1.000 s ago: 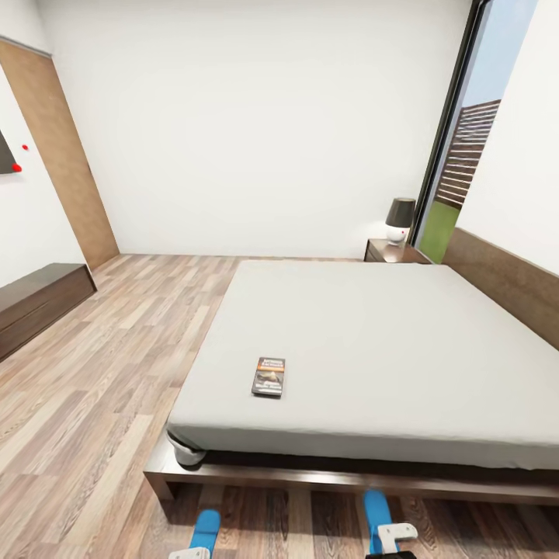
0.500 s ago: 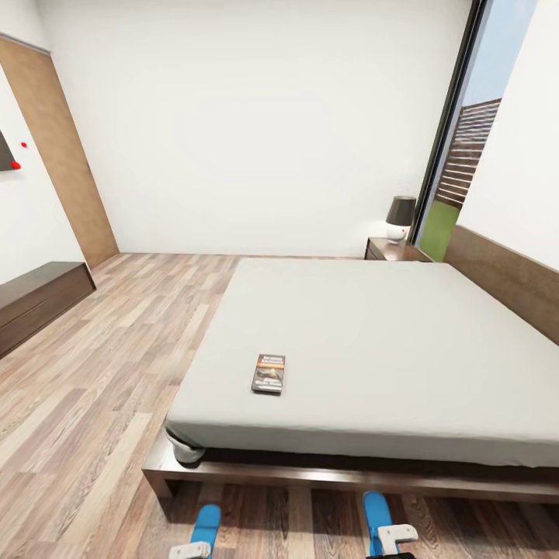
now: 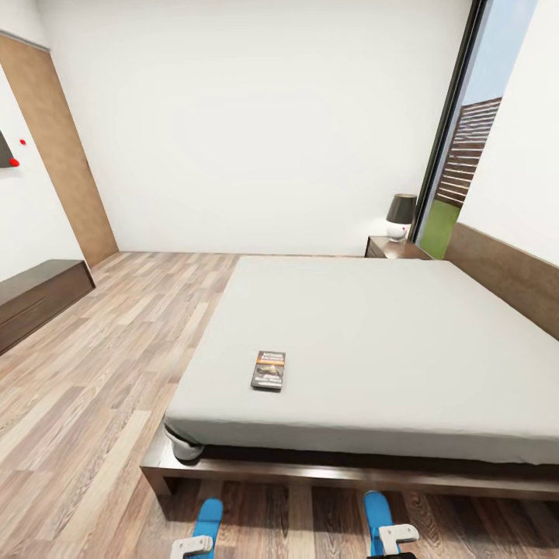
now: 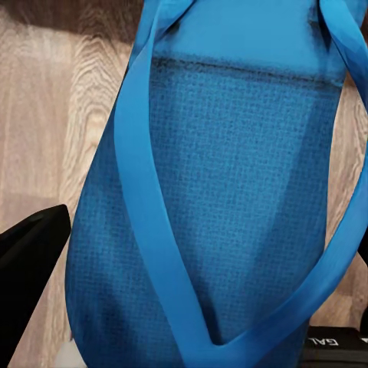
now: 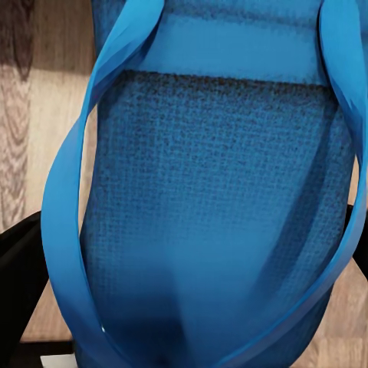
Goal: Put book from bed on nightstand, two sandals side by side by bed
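Two sandals, one per gripper. Left sandal [image 3: 208, 519] sits at the left gripper [image 3: 191, 546], low in head view, over the wood floor [image 3: 101, 373] just in front of the bed frame. Right sandal [image 3: 377, 514] is at the right gripper [image 3: 397, 536], same height, well apart from the left one. Left wrist view: blue sole and strap [image 4: 222, 199] up close, black finger [image 4: 27, 261] at one side of the sandal, so pinching it. Right wrist view: blue sole [image 5: 215, 192] equally close, dark finger [image 5: 15, 276] at its edge, clamped on it too.

Book [image 3: 269, 369] lies flat on the bed [image 3: 373, 341], on the grey mattress near the foot end, toward the left side, dark cover with orange band up. Not touched by either arm.

Nightstand [image 3: 394, 248] stands at the far head corner of the bed, next to the glass door, with a dark-shaded lamp [image 3: 401, 216] on top. Long dark bench [image 3: 35, 299] against the left wall, wooden door panel [image 3: 62, 155] behind it.
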You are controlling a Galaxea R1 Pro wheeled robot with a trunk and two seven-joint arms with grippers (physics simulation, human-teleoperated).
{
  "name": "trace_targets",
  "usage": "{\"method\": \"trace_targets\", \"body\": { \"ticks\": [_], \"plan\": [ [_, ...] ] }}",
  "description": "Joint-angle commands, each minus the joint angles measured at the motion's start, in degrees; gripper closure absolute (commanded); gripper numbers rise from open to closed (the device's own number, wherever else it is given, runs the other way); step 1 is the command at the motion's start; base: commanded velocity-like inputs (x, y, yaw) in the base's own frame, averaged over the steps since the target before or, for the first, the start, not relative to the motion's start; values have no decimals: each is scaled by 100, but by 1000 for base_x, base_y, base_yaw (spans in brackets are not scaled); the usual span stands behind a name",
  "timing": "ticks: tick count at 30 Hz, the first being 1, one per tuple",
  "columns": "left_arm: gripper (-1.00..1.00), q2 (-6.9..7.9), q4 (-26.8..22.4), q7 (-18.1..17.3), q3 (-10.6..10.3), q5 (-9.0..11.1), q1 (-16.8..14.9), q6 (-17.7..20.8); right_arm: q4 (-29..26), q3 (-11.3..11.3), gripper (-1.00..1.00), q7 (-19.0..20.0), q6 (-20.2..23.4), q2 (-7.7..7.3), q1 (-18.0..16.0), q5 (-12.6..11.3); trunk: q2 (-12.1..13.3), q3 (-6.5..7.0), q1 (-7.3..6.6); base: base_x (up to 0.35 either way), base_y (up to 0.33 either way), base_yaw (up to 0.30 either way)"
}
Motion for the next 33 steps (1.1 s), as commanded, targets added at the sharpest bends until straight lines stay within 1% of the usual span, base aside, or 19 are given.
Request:
{"method": "trace_targets", "body": {
  "ticks": [1,8,10,13,15,19,29,33],
  "plan": [
    [100,4,-13,46,-55,49,-1,26,-13,48,100,-32,44,-3,-1,-1,-44,-24,22,0,0,0],
    [100,-9,-21,51,-56,44,-4,-93,-13,47,100,-35,44,-3,-1,-2,-325,-149,176,0,0,0],
    [100,-40,-57,62,-59,36,-8,-90,-13,48,100,-37,44,-1,-1,-1,-405,-185,220,0,0,0],
    [100,-147,-131,61,-63,30,-18,-72,-13,48,100,-37,44,0,-1,-2,-526,-239,286,0,0,0],
    [100,-192,-147,60,-67,18,-25,-115,-13,49,100,-37,44,-7,-1,-1,-606,-275,330,0,0,0],
    [100,-194,-149,44,-73,22,-28,-148,-14,56,100,-32,37,-15,-1,0,-766,-347,418,0,0,0],
    [100,-180,-164,3,-89,27,-21,-171,-18,67,100,-30,0,-17,-1,4,-766,-347,418,0,0,0],
    [100,-180,-161,18,-84,28,-21,-170,-21,67,100,-30,-7,-17,-1,1,-927,-419,505,0,0,0]
  ]
}}
